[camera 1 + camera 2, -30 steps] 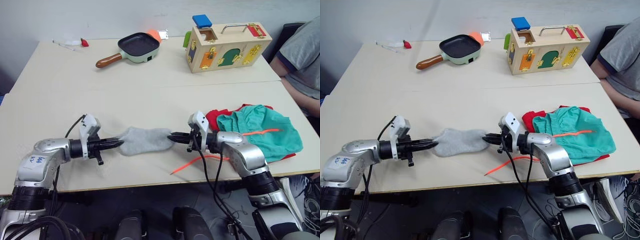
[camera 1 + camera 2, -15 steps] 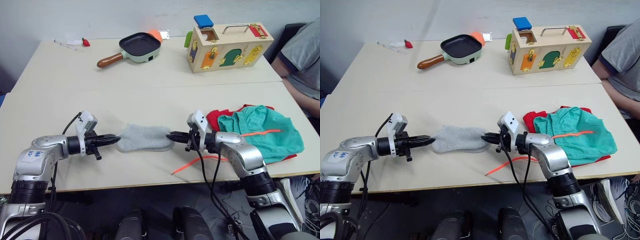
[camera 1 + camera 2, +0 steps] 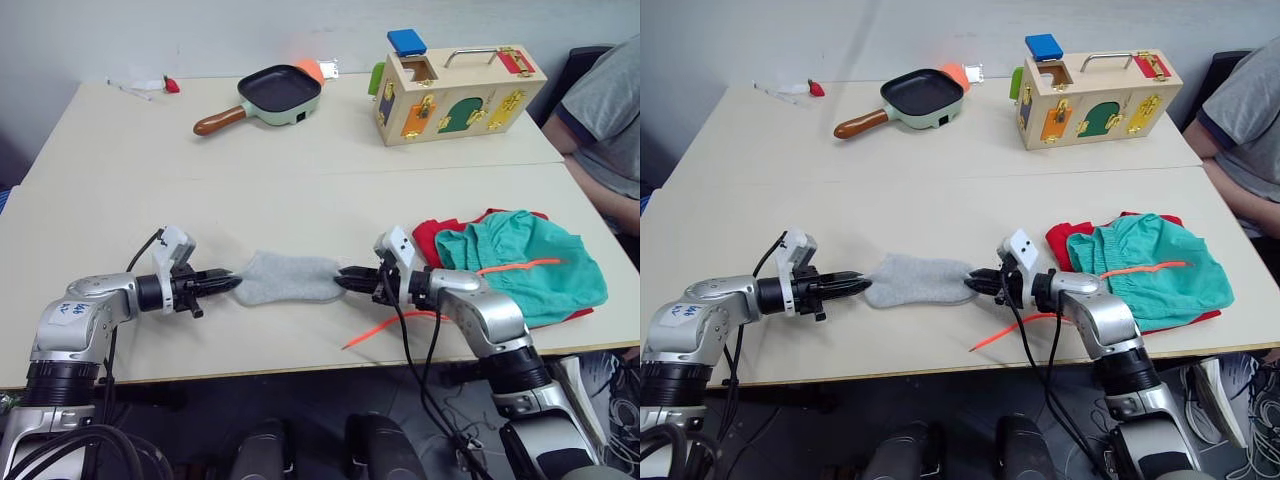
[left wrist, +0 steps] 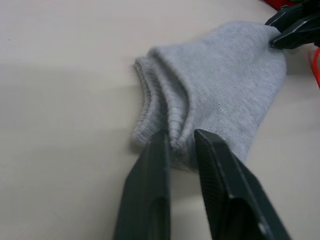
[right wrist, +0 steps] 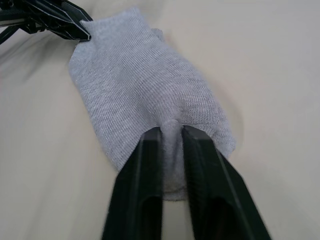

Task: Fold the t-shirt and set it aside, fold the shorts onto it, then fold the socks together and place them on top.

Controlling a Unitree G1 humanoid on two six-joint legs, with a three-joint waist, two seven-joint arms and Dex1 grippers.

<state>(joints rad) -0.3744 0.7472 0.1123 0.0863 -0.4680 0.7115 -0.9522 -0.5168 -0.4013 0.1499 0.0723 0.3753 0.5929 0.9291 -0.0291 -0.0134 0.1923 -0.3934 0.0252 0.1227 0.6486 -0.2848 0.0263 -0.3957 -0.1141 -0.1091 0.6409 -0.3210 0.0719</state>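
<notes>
Item 1: my left gripper [image 3: 232,282]. Fingers nearly closed, pinching the ribbed cuff end of the socks [image 3: 288,277]; the left wrist view shows knit gathered between the two black fingers [image 4: 152,170].

Item 2: my right gripper [image 3: 342,281]. Fingers likewise drawn in to a narrow gap, nipping the rounded toe end of the socks, fabric puckered between them in the right wrist view.

Item 3: the socks. Light grey, lying flat on the table [image 3: 300,190] and spanned between my two grippers, one edge layered over the other at the cuff (a stacked pair, by my reading).

Item 4: change noted. Half a second ago the socks sat slightly looser and broader; now they look drawn a little straighter, and my left arm has eased back from them. I judge both grasps to be loosening, letting go of the socks.

Item 5: the shorts [image 3: 530,255]. Teal, heaped just beyond my right arm from the socks, orange drawstring trailing toward the table edge.

Item 6: the t-shirt [image 3: 428,232]. Red, under the shorts, edges showing. These two steps look done.

Item 7: frying pan [image 3: 275,92] and wooden latch box [image 3: 458,88], well beyond the socks; a person's sleeve [image 3: 600,100] past the shorts.
</notes>
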